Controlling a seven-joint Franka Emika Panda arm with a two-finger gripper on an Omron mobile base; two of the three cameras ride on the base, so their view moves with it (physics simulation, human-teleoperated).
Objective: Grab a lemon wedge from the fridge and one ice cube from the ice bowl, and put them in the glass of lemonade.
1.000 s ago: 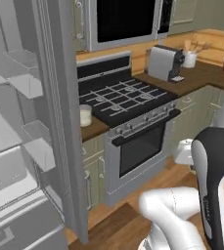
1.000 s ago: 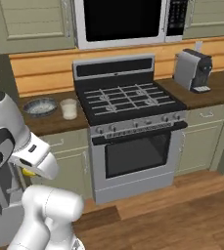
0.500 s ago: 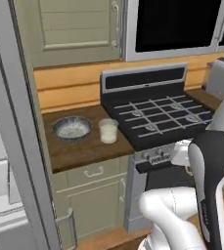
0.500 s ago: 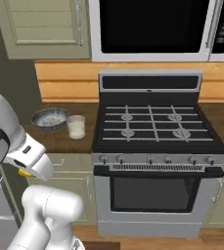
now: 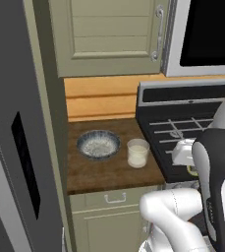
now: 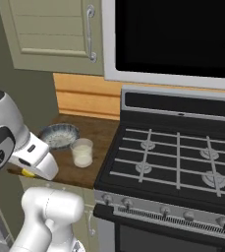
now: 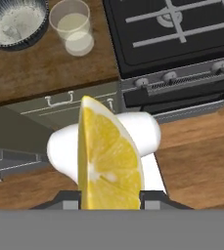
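Hand [image 7: 110,197] grips lemon wedge [image 7: 108,156] between its fingers.

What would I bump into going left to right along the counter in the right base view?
ice bowl → glass of lemonade → stove

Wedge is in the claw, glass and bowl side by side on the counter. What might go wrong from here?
The lemon wedge sticks far out past the claw, so it may twist or slip. The glass of lemonade is narrow and nearly touches the ice bowl, so the drop may land in the bowl or tip the glass.
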